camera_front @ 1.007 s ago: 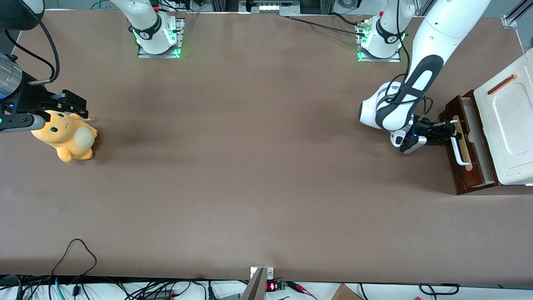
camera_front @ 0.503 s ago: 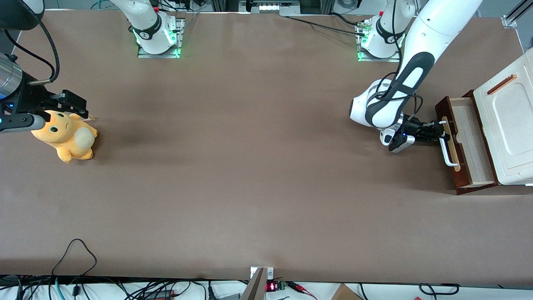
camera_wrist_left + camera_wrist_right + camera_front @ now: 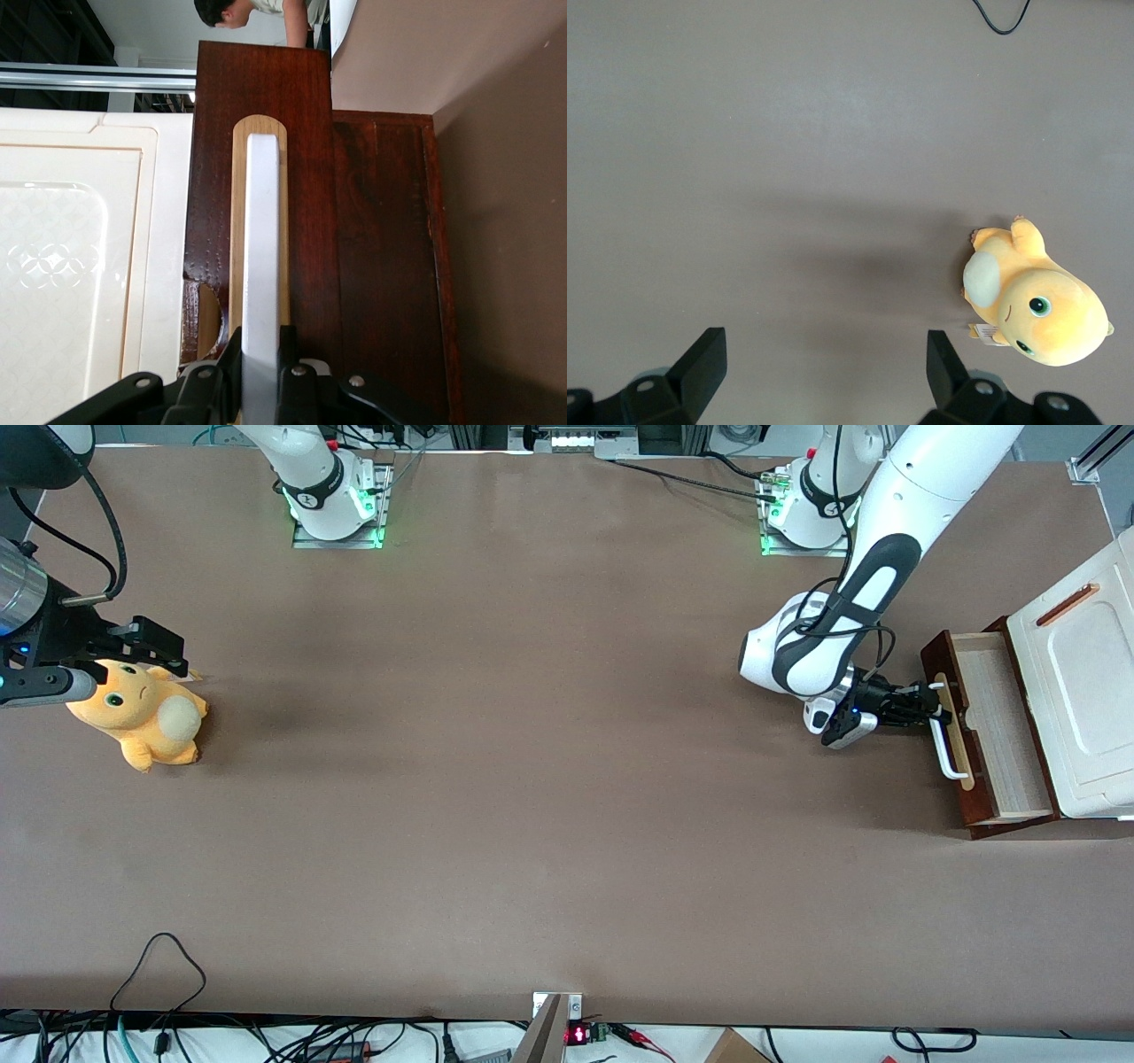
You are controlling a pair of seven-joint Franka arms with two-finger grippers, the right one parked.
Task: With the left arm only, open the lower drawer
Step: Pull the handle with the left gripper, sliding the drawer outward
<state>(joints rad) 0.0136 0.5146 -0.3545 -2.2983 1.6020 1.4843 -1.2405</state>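
1. One lower drawer point(image 3: 992, 726) is being shown pulled out from under the white cabinet top point(image 3: 1076, 691) in the front view, its white bar handle point(image 3: 944, 746) being gripped by the left arm's point(image 3: 877, 584) gripper point(image 3: 932, 701), with pale wood exposed just past the gripper.
2. Both fingers point(image 3: 288, 376) are being seen clamped on the handle point(image 3: 261, 266) in the left wrist view.
3. One yellow plush toy point(image 3: 1036, 305) is being shown in the right wrist view.
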